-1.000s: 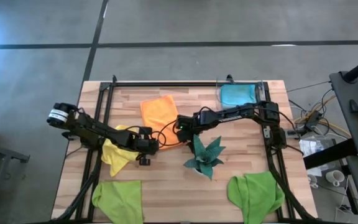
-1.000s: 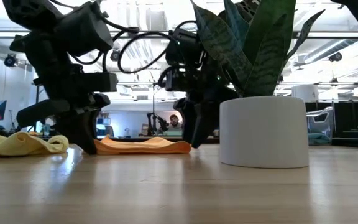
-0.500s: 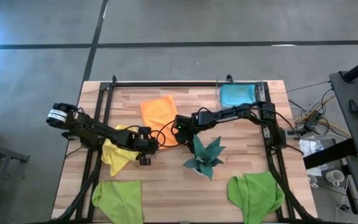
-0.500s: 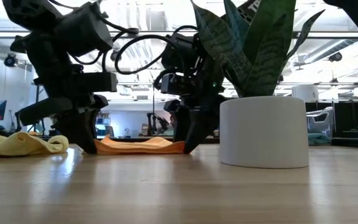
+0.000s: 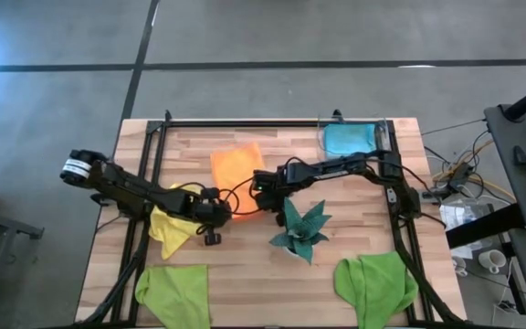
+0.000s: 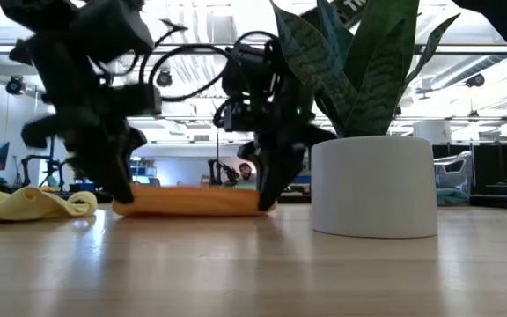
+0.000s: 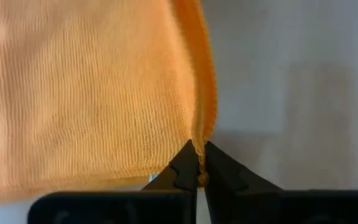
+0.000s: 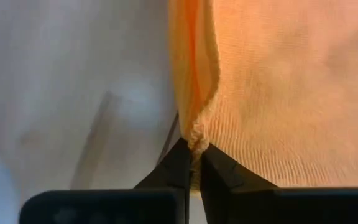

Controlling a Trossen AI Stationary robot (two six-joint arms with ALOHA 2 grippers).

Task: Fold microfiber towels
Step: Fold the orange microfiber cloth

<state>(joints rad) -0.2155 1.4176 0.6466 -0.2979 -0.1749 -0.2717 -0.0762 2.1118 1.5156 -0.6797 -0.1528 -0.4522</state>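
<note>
Near mid-table: orange towel [image 5: 236, 170], pinched at both near corners and raised a little off the wooden table [image 5: 245, 274]. At its left near corner, left gripper [image 5: 217, 211] closed tight on the cloth edge, fingers [image 7: 180, 171] meeting on a small tuft of orange fabric. At its right near corner, right gripper [image 5: 261, 188] likewise clamped shut, fingers [image 8: 178, 165] nipping a fold of the same towel. From table height, orange towel [image 6: 189, 200] stretched level between the two grippers, just above the wood. Under the left arm, toward the table's left side: yellow towel [image 5: 169, 228], crumpled. At the far right corner: light blue towel [image 5: 348, 139], lying flat. Along the near edge: left lime green towel [image 5: 173, 292] and right lime green towel [image 5: 375, 283], well apart. Just beside the right gripper: potted plant [image 5: 299, 229], white pot [image 6: 374, 186] upright.
</note>
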